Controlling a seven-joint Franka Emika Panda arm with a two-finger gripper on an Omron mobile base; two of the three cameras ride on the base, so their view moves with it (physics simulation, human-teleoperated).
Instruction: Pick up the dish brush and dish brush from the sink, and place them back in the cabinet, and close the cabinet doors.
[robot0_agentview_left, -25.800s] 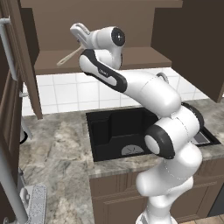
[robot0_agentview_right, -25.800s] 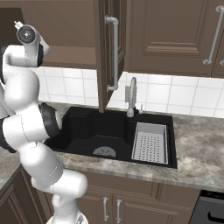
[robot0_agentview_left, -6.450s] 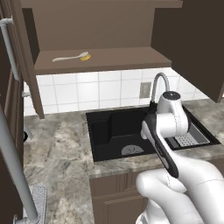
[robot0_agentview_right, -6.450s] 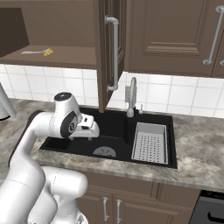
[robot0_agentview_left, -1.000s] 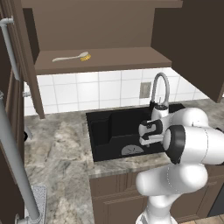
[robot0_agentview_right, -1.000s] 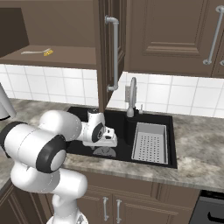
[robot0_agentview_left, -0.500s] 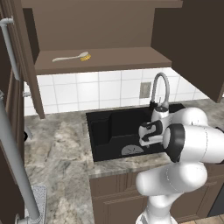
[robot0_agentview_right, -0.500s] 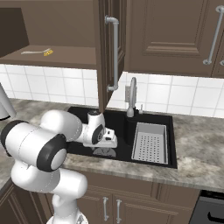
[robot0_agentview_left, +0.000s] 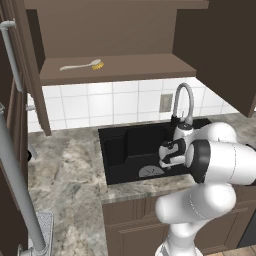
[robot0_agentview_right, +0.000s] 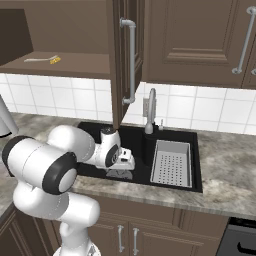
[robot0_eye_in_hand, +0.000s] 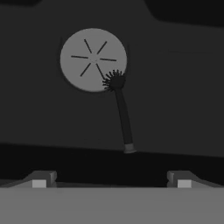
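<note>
About halfway: the yellow brush (robot0_agentview_left: 82, 65) lies on the cabinet (robot0_agentview_left: 120, 67) shelf, the black brush (robot0_eye_in_hand: 120, 111) lies in the sink (robot0_agentview_left: 120, 150) with its bristles at the drain (robot0_eye_in_hand: 93, 60), the wide-open, empty claw (robot0_eye_in_hand: 111, 183) hangs above it, and the doors (robot0_agentview_right: 127, 55) remain open.

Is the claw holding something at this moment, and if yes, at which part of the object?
Nothing is held. The claw is open above the black dish brush, which lies free on the sink floor, bristles at the drain.

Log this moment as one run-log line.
hand: open over sink | black brush: on sink floor | yellow brush: shelved | doors: open
</note>
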